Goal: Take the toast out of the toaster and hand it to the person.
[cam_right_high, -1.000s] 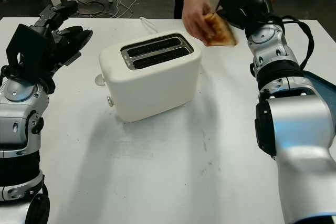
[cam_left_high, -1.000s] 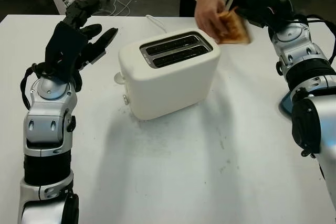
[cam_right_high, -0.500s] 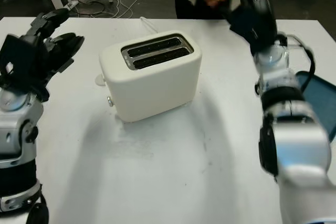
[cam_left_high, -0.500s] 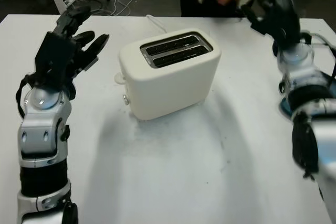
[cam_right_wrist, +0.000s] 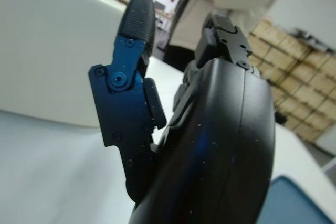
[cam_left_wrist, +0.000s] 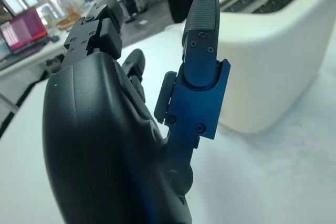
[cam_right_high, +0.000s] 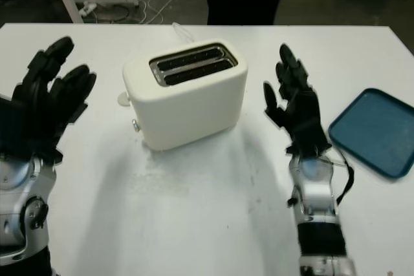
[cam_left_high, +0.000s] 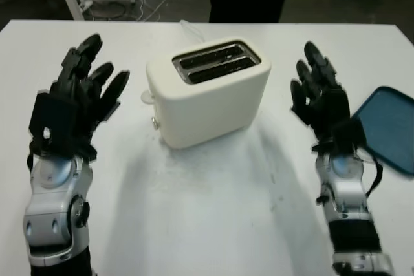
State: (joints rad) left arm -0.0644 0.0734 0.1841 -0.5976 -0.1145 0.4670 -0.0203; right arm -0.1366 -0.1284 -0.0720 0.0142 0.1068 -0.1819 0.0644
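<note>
Between my open left hand and open right hand, the toaster stands with empty slots, slightly nearer my right.

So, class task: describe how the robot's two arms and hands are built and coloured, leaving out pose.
Both hands, left hand and right hand, are black, with three chunky jointed fingers, ribbed fingertip pads and visible screws. Each forearm has silver-grey shells with black bands at the joints. A thin black cable loops beside the right wrist, and another beside the left.

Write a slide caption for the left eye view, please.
Open left robot hand and right robot hand flank the white toaster; blue tray at right.
</note>
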